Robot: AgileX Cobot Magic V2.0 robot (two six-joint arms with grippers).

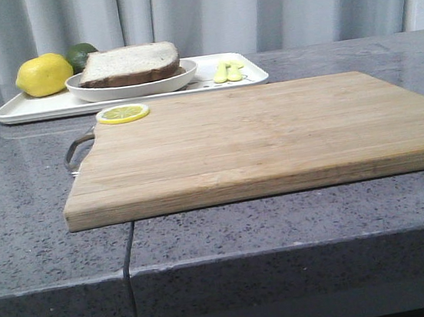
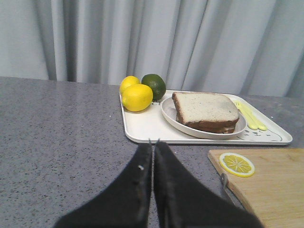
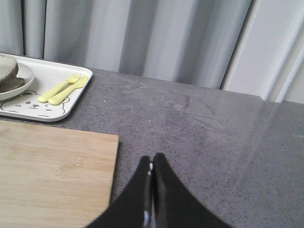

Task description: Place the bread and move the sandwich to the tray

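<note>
A stack of brown-crusted white bread slices, the sandwich (image 1: 130, 64), lies in a round white plate (image 1: 132, 85) on the white tray (image 1: 36, 109) at the back left. No egg shows. It also shows in the left wrist view (image 2: 207, 111), and the tray's bear drawing in the right wrist view (image 3: 28, 102). My left gripper (image 2: 153, 143) is shut and empty over the grey counter, well short of the tray. My right gripper (image 3: 152, 157) is shut and empty over the counter, right of the cutting board (image 3: 52, 175). Neither gripper shows in the front view.
A tan wooden cutting board (image 1: 263, 137) with a metal handle (image 1: 78, 150) fills the middle; a lemon slice (image 1: 122, 114) lies on its far left corner. Two lemons (image 1: 43, 75), a lime (image 1: 82, 54) and yellow cutlery (image 1: 228, 70) lie on the tray. Curtains hang behind.
</note>
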